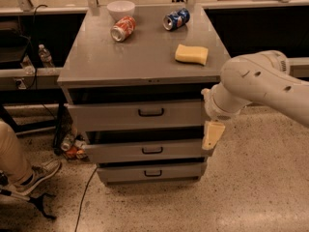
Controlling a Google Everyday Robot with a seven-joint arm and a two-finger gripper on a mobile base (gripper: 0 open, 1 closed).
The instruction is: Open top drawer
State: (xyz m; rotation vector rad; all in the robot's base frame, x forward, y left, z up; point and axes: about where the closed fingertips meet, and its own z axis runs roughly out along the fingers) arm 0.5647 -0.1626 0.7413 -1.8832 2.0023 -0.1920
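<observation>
Seemingly the approach step: the top drawer (116, 116), just under the grey cabinet's top (145, 57), is not yet pulled out. The gripper (213, 135) hangs at the drawer's right end; it is open. Next it must reach the black loop handle (150, 112).
</observation>
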